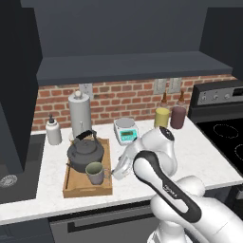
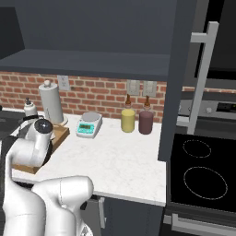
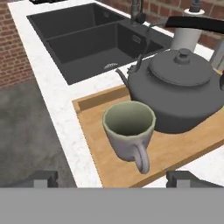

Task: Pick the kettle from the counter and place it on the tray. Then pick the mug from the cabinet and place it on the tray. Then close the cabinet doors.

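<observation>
Mug [image 3: 129,129] upright on tray [image 3: 95,139] beside kettle [image 3: 179,94], arm bent low, claw [image 3: 112,178] spread wide, empty, just short of mug handle

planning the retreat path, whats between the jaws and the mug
Just a bare strip of the wooden tray: in the hand view the mug stands free, handle toward the open gripper, kettle behind it.

Even, soft rendered light falls from above with no glare, leaving the white surface [image 1: 199,161] bright and the cabinet [image 1: 118,42] interior dim, while the kettle [image 3: 183,92] and mug [image 3: 129,129] cast only faint shadows on the tray [image 3: 105,170]; all views look slightly soft and low-resolution.
</observation>
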You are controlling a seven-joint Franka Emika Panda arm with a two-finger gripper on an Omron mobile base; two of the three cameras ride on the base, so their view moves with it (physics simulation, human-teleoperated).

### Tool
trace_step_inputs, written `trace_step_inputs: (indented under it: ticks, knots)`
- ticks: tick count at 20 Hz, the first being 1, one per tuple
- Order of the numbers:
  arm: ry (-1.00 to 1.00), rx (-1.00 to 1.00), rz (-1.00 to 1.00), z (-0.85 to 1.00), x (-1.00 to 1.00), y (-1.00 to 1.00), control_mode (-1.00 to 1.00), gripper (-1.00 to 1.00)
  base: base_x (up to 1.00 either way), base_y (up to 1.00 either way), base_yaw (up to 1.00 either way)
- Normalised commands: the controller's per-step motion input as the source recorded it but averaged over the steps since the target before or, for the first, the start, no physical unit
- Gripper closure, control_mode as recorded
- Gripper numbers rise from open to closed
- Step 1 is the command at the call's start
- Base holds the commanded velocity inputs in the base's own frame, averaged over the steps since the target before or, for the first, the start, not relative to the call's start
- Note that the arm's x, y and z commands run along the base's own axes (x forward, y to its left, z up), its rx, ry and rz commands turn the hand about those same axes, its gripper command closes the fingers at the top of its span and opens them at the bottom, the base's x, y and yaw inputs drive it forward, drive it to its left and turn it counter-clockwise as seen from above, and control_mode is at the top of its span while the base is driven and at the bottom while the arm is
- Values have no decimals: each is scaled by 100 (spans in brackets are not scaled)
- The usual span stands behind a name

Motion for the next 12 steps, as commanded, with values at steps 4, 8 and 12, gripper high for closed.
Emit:
trace_step_inputs:
  ticks: [4, 8, 12]
  knots:
    - [0, 3, -16, 48, -62, -24, -100, -100, 0, 0, 0]
    - [0, 7, -29, 55, -30, -7, -100, -100, 0, 0, 0]
    - [0, 9, -35, 62, -22, 0, -100, -100, 0, 0, 0]
